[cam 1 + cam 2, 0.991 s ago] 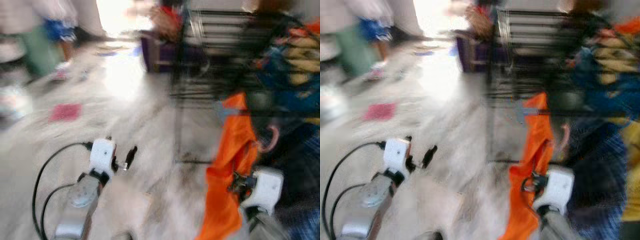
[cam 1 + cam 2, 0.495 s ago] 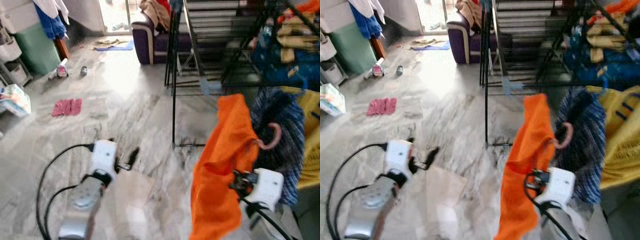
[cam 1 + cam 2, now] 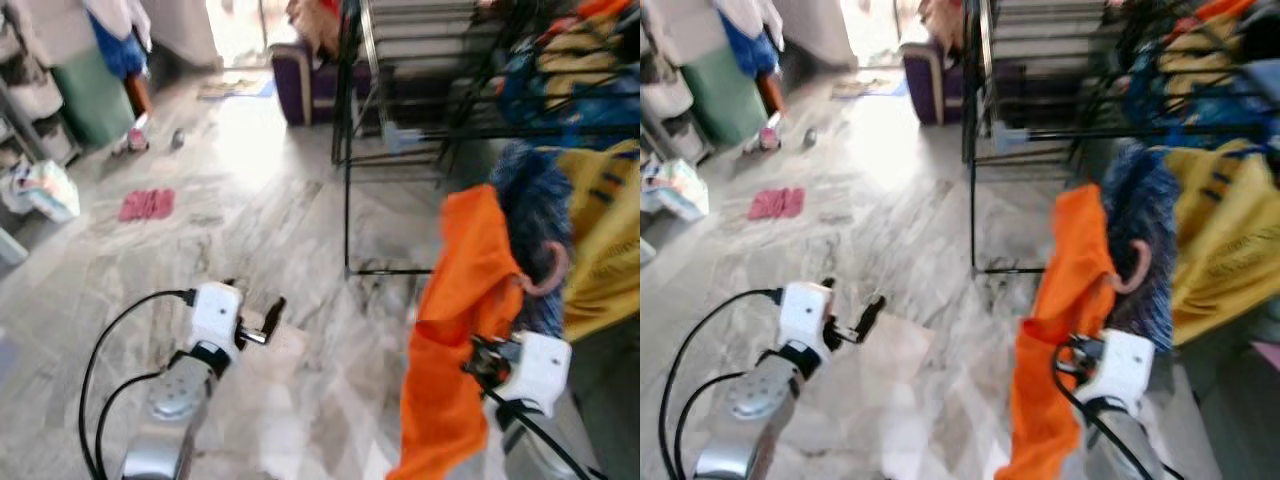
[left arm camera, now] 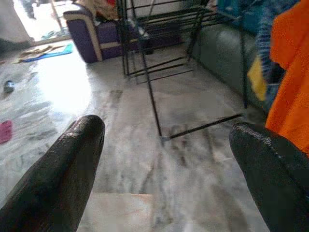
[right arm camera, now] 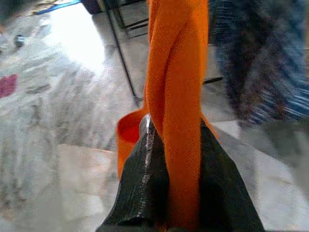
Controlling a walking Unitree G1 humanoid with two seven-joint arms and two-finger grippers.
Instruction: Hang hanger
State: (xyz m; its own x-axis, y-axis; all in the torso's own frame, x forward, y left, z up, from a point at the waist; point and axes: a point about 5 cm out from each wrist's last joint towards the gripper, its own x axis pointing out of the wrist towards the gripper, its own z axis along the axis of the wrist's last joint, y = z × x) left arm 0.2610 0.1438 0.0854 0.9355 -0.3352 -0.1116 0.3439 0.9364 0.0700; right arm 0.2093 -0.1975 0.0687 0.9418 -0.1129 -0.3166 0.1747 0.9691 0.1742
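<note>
Grey marble floor (image 3: 300,200) is stretching ahead to a black drying rack (image 3: 400,110) with mostly bare rails. The right gripper (image 5: 176,145) is pinching an orange garment (image 3: 460,330) between its jaws, with the pink hanger hook (image 3: 548,270) showing just above them. The left gripper (image 4: 166,159) is hovering with jaws wide, holding nothing. Carrying seems underway; next the hook needs a free rail, though a blue checked garment (image 3: 530,210) and a yellow garment (image 3: 600,240) are crowding beside it.

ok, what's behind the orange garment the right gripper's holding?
Behind the orange garment, pinched in the right gripper, hang a blue checked garment and a yellow one on the black drying rack. A pink hanger hook pokes out; the hanger's body is covered.
</note>
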